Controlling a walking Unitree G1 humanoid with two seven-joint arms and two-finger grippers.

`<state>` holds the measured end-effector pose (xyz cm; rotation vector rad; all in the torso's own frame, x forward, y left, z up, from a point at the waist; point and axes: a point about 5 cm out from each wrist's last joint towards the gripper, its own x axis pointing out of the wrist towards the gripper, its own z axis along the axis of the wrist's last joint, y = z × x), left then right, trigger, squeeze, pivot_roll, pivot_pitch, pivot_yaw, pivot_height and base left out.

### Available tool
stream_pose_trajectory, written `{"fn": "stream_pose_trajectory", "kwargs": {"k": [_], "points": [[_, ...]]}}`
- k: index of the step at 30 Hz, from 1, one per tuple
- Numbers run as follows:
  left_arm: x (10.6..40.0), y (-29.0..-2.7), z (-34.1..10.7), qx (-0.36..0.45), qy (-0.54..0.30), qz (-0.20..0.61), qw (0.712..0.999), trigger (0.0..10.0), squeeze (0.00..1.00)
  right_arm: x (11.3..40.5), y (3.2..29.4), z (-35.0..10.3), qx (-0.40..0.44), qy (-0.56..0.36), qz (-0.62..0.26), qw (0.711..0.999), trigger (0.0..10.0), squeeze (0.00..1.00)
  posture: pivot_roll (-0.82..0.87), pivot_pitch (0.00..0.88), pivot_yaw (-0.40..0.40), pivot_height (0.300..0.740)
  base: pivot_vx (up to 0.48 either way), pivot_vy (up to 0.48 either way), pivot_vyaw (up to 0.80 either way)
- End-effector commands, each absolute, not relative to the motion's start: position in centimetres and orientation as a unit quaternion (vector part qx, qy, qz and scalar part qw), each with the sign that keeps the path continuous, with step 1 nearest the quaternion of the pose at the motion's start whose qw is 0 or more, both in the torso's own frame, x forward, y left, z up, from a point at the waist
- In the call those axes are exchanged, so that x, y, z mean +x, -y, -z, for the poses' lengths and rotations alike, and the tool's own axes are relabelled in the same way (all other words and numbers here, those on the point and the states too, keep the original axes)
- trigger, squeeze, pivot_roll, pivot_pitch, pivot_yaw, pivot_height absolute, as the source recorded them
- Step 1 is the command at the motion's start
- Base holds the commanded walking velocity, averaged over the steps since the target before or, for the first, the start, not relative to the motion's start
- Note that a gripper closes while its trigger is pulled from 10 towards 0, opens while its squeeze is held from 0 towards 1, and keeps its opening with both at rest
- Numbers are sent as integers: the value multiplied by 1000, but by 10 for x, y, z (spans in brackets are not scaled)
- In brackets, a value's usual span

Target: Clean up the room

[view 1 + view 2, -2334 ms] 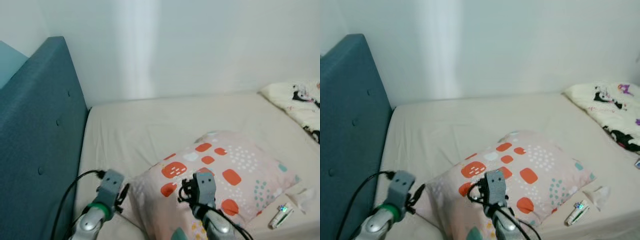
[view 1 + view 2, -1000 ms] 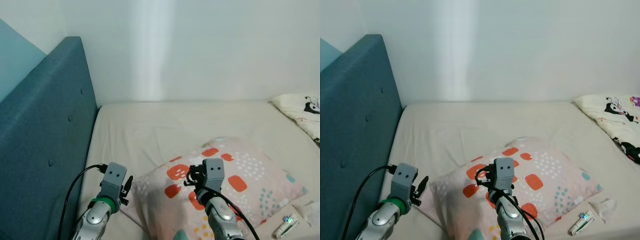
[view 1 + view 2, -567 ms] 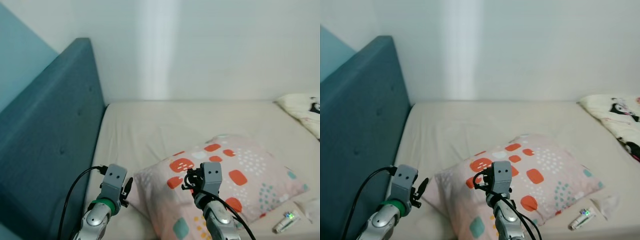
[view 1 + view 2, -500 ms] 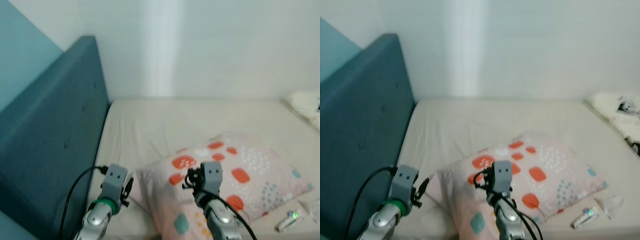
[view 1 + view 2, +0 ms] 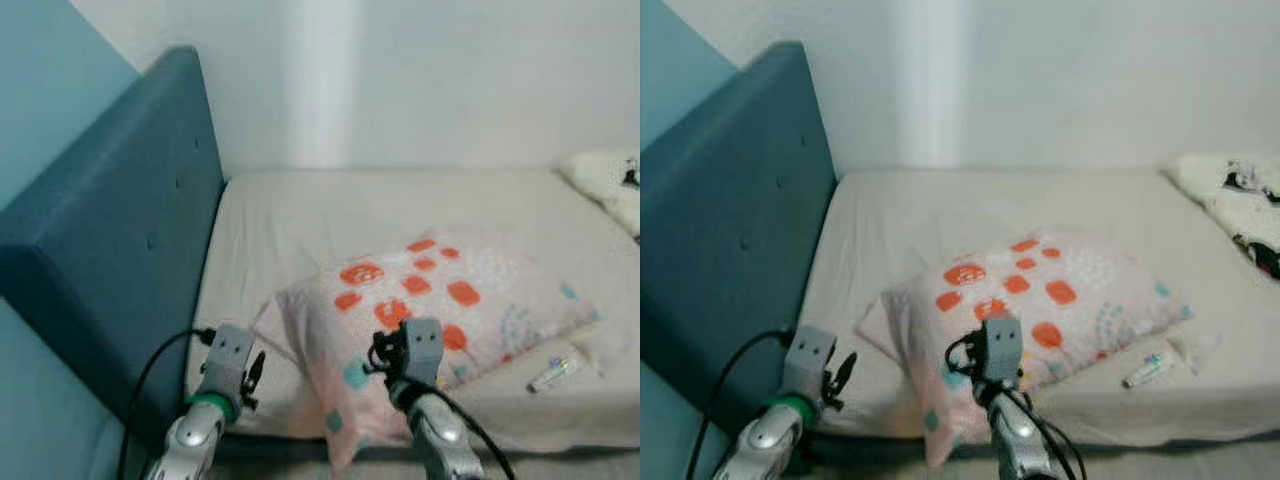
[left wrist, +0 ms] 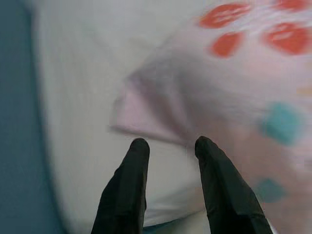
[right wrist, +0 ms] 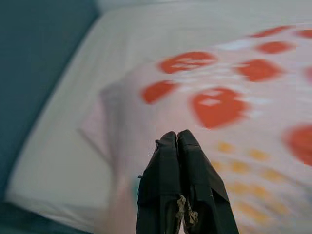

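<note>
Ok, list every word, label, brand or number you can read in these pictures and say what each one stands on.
None can be read.
Small tube on the bed: it has coloured marks, too small and blurred to make out.
Pillow: orange and teal patches and dots, no lettering.
White blanket at the far right: dark cartoon figures, no legible text.
Left gripper and right gripper: no markings visible.

A teal padded headboard (image 5: 120, 230) stands against a white wall (image 5: 450, 70).
</note>
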<state>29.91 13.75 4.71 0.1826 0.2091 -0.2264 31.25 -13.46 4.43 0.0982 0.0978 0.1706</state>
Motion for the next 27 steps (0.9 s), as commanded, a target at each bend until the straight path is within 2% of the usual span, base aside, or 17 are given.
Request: {"fn": "stream_pose_trajectory", "kwargs": {"k": [1,27], "points": [[298,-139,-44,95,-110,116,983,10000,0,311,133,-41,53,-57,-84,993,10000,0,-72,0,29,740,0,0,0],[298,-135,-46,99,-103,129,981,10000,0,309,132,-39,53,-60,-84,993,10000,0,-74,7,34,740,0,0,0]]}}
